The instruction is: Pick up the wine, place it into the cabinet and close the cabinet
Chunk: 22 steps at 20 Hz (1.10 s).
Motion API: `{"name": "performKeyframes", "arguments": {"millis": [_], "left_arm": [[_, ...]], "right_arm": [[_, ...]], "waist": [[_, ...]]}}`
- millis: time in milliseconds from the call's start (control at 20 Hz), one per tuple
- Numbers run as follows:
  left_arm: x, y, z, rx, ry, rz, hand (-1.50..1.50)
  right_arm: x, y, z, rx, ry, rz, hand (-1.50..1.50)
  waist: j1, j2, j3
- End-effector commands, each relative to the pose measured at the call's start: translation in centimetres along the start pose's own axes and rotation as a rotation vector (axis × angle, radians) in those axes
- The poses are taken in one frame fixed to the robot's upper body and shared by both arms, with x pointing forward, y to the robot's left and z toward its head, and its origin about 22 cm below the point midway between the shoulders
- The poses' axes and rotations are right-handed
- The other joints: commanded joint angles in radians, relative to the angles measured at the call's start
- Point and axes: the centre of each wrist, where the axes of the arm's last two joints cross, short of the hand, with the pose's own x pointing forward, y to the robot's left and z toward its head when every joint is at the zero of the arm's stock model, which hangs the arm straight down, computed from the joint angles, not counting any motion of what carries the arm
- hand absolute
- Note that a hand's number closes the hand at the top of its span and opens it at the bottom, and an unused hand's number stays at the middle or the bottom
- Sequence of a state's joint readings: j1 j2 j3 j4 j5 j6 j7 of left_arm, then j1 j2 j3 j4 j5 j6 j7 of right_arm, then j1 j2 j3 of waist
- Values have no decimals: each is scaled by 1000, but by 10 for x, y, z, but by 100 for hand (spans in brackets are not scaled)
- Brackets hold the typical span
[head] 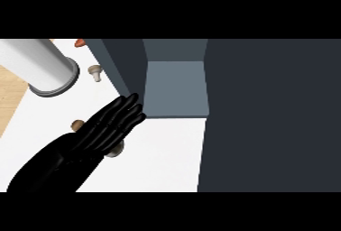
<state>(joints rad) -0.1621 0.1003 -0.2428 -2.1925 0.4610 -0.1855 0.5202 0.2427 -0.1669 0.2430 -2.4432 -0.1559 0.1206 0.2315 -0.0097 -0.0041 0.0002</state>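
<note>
Head view, looking steeply down, shows the left hand [110,124] stretched over the white worktop [166,153], its black fingers straight and pressed together, grasping nothing, with the fingertips touching or just short of the near edge of the dark grey cabinet door [117,67]. That flat, blade-like pose suits pushing, not gripping, so I judge the hand is set to swing the door shut, which would be the last step of the task. Beside the door, the dark grey cabinet [266,113] stands open, and its lighter grey inner shelf [174,88] shows as a bare panel; no wine bottle can be seen there from this angle, and whether it stands deeper inside, hidden by the cabinet's top and wall, cannot be told. A large white cylinder with a grey rim [40,65] lies tilted at the upper left, partly over a pale wooden surface [12,97]; what it is cannot be told. Small beige mushroom-like pieces [96,71] sit on the worktop near the door and partly under the hand, and a small orange-red thing [80,43] peeks in at the top edge. The right hand is not in view. A sweep of the door could brush the nearest small piece.
</note>
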Motion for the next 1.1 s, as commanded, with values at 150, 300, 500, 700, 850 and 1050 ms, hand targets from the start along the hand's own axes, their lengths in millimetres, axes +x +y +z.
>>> {"name": "performKeyframes", "arguments": {"millis": [150, 300, 500, 700, 850, 1050], "left_arm": [[31, -21, 22, -23, 16, 40, -150], [46, -35, 8, 0, 12, 19, -150], [56, -35, 27, 2, 36, 40, -150], [62, -48, 40, 43, 26, 32, -150], [57, -41, 18, 36, 18, 12, -150], [70, -31, 37, 58, 4, -17, -150]], "right_arm": [[41, 5, 25, 5, -19, -16, -150], [29, 13, 16, -16, -17, -27, -150], [45, 20, 15, -12, -19, -33, -150], [53, 9, 30, 17, -6, -12, -150], [60, 19, 23, 10, -1, -10, -150], [59, 14, 24, -3, -12, -12, -150]], "waist": [[4, 0, 0], [3, 1, 0], [11, 0, -1], [7, -7, 1], [7, -2, -1], [10, -3, -1]]}}
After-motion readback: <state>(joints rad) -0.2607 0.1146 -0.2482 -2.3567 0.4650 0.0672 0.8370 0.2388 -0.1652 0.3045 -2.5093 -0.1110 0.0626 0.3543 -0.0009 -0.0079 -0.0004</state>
